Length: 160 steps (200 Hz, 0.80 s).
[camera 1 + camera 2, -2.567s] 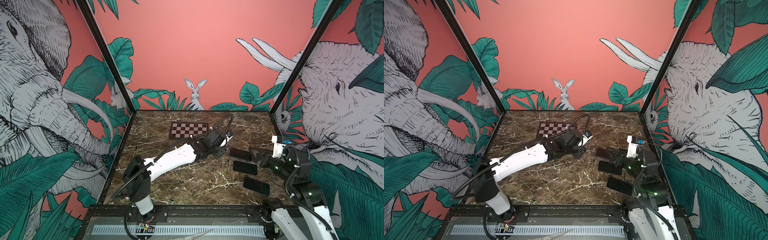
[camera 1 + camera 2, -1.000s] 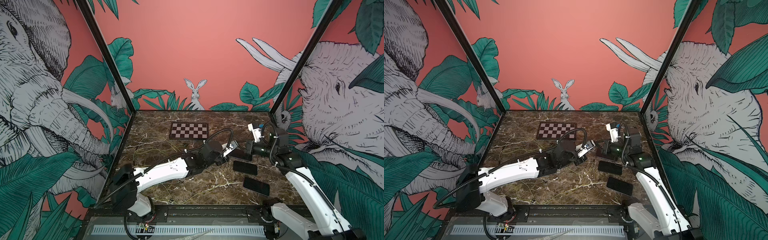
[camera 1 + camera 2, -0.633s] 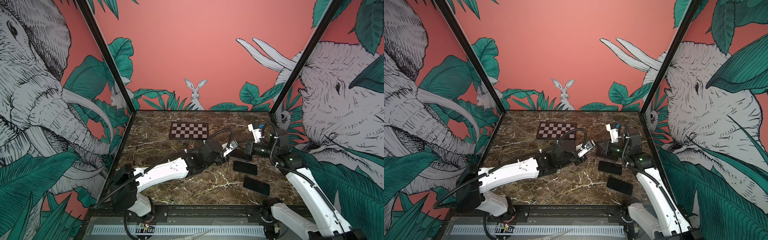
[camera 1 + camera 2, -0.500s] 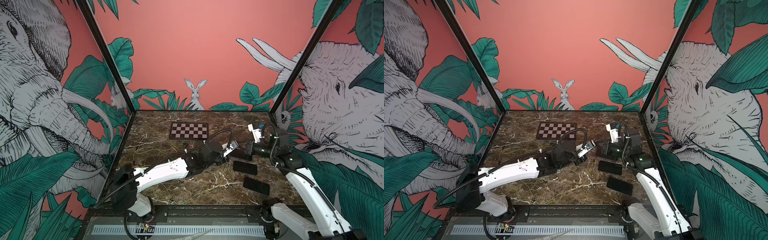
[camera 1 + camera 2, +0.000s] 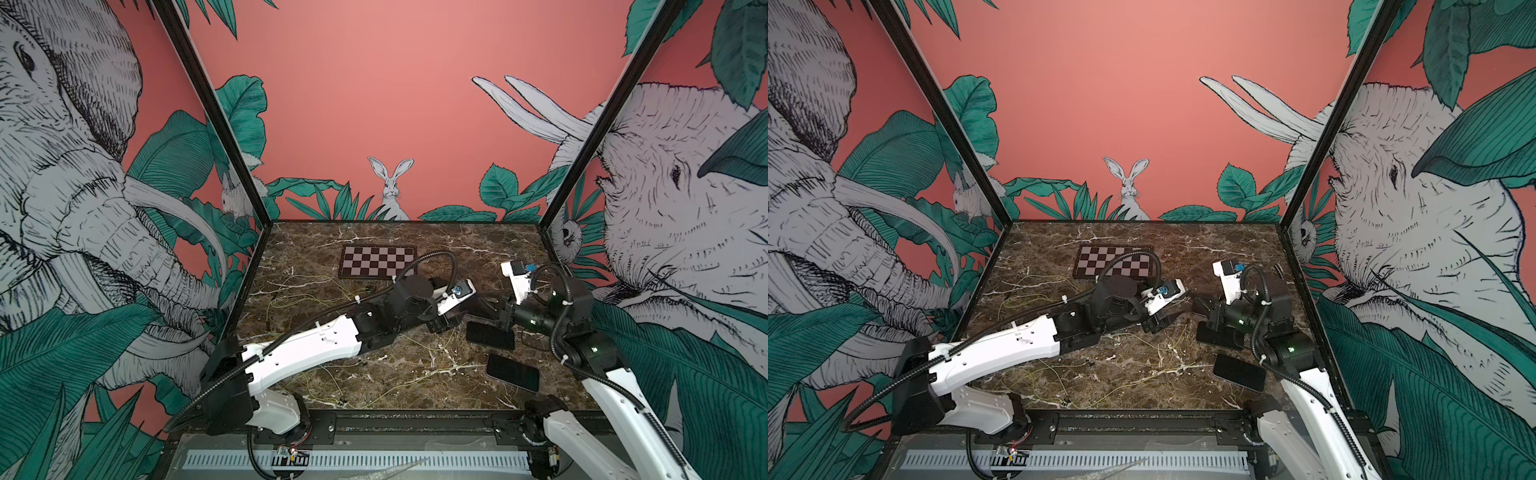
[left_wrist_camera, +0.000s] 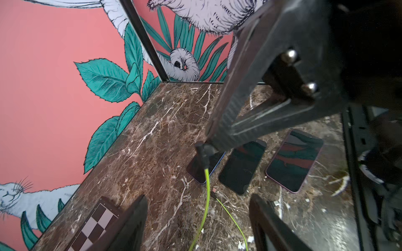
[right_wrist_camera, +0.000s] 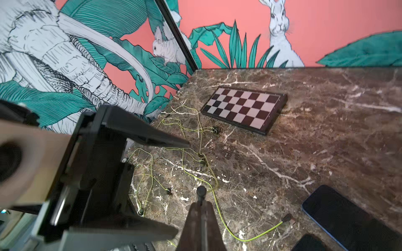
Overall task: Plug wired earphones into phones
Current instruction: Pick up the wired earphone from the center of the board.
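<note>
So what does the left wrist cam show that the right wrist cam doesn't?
Left wrist only: all three phones side by side, and the right claw from outside, shut on a plug by the end phone. Right wrist only: the tangle of earphone cords with earbuds, the whole checkerboard, the open left claw from outside. Both: the green cord hanging from that plug, a loose plug on the marble table, part of the checkerboard, some phones.
</note>
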Each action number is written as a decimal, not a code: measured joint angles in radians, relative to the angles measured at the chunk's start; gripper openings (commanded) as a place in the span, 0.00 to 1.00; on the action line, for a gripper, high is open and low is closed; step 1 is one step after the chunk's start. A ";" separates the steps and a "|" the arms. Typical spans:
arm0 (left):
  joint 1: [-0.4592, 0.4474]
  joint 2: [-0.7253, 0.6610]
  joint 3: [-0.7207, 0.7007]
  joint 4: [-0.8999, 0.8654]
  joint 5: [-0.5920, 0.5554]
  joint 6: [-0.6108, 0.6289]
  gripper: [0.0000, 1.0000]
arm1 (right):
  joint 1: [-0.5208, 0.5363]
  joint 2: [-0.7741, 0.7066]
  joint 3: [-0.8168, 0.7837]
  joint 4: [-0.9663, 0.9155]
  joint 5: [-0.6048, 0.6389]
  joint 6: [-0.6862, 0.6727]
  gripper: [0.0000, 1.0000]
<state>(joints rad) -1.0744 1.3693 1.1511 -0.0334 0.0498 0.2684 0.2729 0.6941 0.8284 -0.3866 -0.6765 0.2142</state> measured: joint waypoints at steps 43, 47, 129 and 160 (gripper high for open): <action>0.088 -0.071 -0.012 0.020 0.256 -0.007 0.66 | 0.006 -0.082 -0.003 0.004 -0.019 -0.288 0.00; 0.087 -0.075 -0.018 0.027 0.273 -0.005 0.66 | 0.008 -0.082 -0.003 0.003 -0.024 -0.315 0.00; 0.002 -0.089 -0.138 0.152 0.310 0.176 0.54 | 0.059 -0.068 -0.003 -0.022 -0.126 -0.602 0.00; -0.002 -0.089 -0.144 0.175 0.290 0.204 0.51 | 0.078 -0.083 -0.003 -0.069 -0.129 -0.695 0.00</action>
<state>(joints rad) -1.0763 1.2804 1.0073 0.1417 0.3401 0.4725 0.3511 0.6109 0.8253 -0.4557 -0.8055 -0.4812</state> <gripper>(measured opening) 0.517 0.046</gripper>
